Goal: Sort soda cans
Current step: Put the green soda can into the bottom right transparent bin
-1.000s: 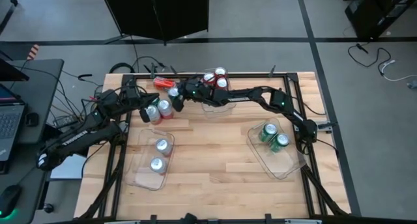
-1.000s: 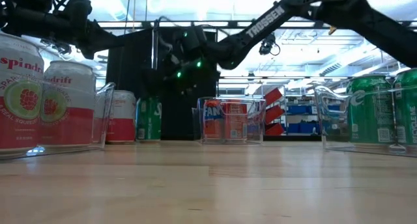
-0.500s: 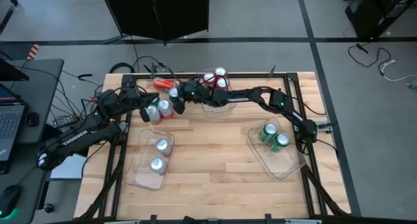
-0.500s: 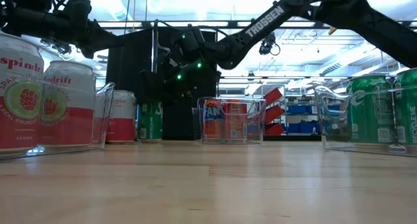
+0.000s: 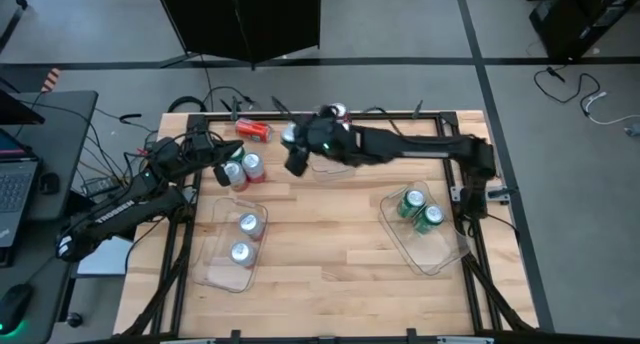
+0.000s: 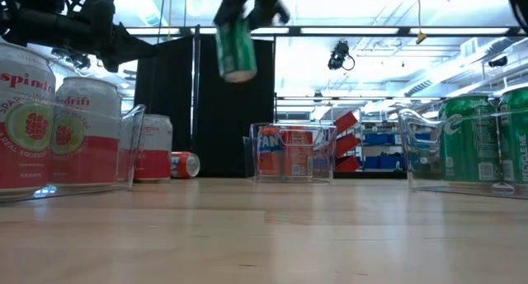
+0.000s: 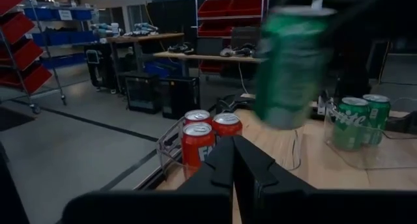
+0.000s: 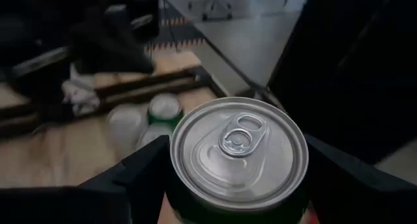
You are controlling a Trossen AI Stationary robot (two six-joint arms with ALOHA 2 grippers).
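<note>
Low view: green can (image 6: 236,46) newly airborne

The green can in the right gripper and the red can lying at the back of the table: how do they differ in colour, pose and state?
The green can is held in the air by the right gripper; the red can rests on the table. The green can is nearly upright, slightly tilted; the red can lies on its side. Both are small metal drink cans outside any bin.
</note>
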